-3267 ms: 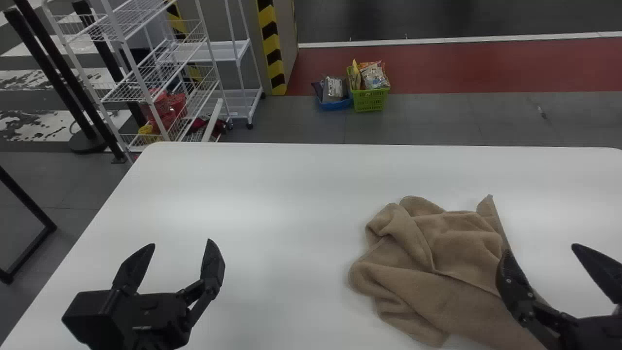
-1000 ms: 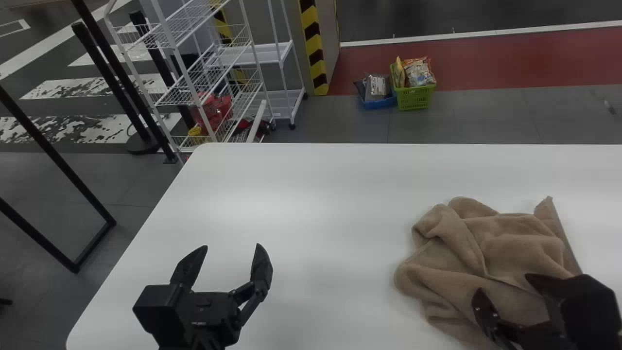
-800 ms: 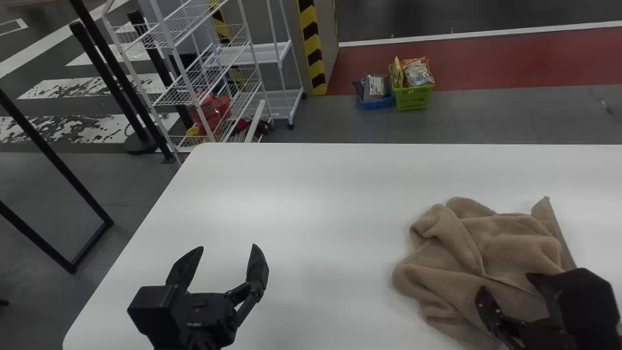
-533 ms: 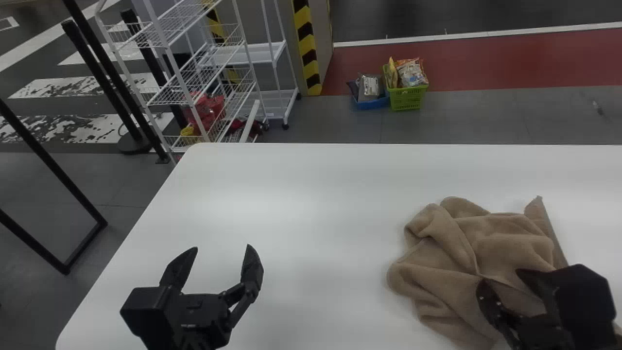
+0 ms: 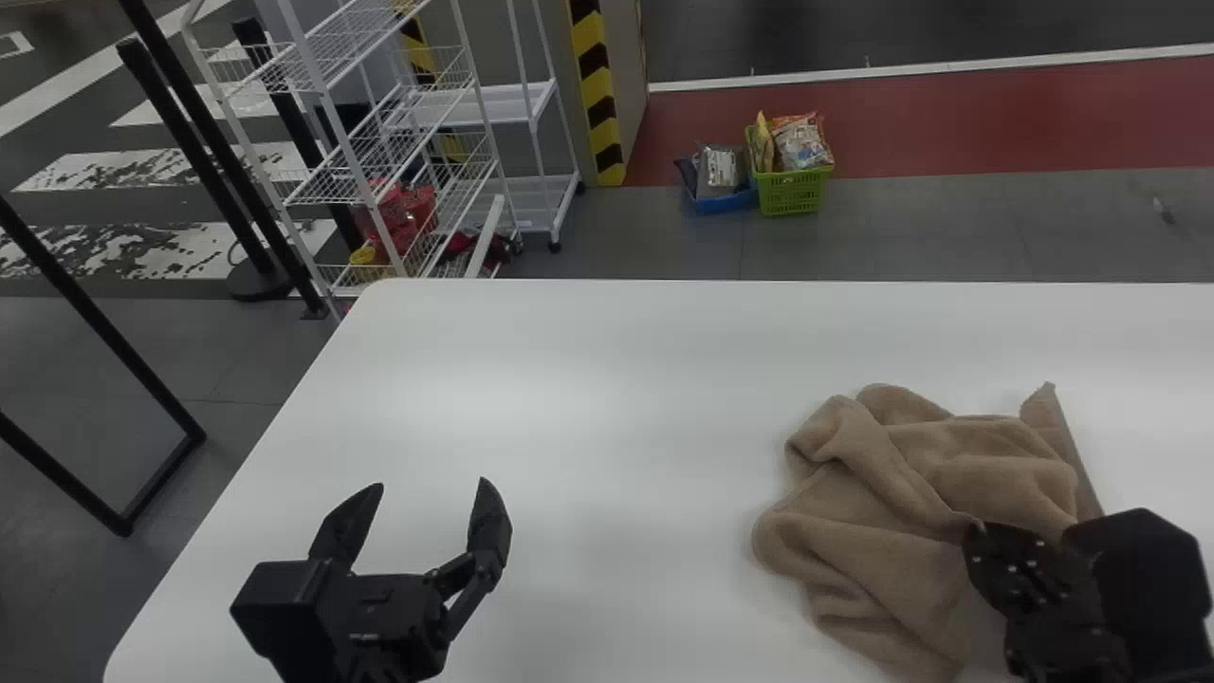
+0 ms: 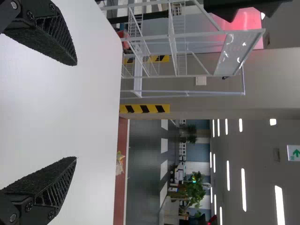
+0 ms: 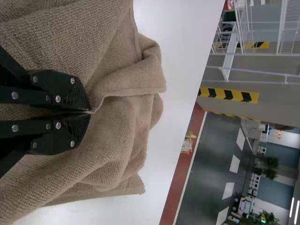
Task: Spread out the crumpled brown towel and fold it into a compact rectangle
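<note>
And over to the brown towel (image 5: 858,531), crumpled on the bench (image 5: 588,398), pinched tight in the right end effector (image 7: 89,112)! Looks like spreading out; calls next for lifting and opening, perhaps with the wide-open left end effector (image 5: 430,485).

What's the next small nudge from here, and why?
I'd probably lift the right pincer slightly: it is shut on a fold of the towel, which still lies bunched, so raising that pinch should begin opening the folds.
</note>
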Controlling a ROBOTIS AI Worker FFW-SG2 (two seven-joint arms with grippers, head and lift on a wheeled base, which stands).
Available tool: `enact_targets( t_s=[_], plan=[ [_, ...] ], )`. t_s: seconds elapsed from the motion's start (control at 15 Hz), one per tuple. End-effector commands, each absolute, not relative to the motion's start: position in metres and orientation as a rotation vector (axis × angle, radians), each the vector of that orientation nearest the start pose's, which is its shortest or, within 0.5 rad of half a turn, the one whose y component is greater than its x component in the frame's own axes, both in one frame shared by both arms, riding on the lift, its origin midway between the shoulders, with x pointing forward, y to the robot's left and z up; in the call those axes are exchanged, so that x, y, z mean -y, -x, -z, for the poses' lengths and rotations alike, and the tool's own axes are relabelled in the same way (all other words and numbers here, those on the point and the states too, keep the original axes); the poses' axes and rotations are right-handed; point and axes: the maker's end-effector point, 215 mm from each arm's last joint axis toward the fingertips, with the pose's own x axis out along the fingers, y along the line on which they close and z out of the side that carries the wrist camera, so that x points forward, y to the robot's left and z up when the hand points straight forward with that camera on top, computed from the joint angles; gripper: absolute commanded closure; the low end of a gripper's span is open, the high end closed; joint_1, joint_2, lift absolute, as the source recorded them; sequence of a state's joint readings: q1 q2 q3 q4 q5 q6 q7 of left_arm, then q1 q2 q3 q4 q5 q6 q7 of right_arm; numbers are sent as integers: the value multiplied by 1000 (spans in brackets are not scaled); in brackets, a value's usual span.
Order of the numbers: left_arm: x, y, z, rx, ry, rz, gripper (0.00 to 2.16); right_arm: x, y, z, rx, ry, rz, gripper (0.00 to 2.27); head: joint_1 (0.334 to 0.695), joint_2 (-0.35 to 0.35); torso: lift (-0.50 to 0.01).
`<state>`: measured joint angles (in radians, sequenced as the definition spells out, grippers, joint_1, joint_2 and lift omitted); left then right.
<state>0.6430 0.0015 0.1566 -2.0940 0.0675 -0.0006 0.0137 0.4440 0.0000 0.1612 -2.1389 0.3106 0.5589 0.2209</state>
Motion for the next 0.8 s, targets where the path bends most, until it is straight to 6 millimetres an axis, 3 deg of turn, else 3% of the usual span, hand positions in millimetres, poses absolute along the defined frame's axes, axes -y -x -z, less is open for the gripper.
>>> enact_targets(
  t_s=[0.0, 0.13, 0.33, 0.53, 0.73],
  plan=[
    [-315, -395, 367, -113, -18, -150, 97, 147, -431, 396, -354, 143, -260, 1112, 695, 241, -127],
    [-315, -394, 368, -114, -16, -150, 97, 162, -431, 363, -266, 88, -250, 1112, 695, 231, -127],
    [-313, -395, 368, -114, -16, -146, 97, 183, -425, 336, -201, 1, -267, 1109, 695, 209, -127],
    [-312, -395, 368, -114, -16, -143, 97, 170, -415, 334, -200, -10, -340, 1112, 695, 190, -127],
    [-314, -394, 369, -117, -17, -145, 97, 165, -410, 304, -107, -67, -400, 1109, 695, 201, -127]
  ],
)
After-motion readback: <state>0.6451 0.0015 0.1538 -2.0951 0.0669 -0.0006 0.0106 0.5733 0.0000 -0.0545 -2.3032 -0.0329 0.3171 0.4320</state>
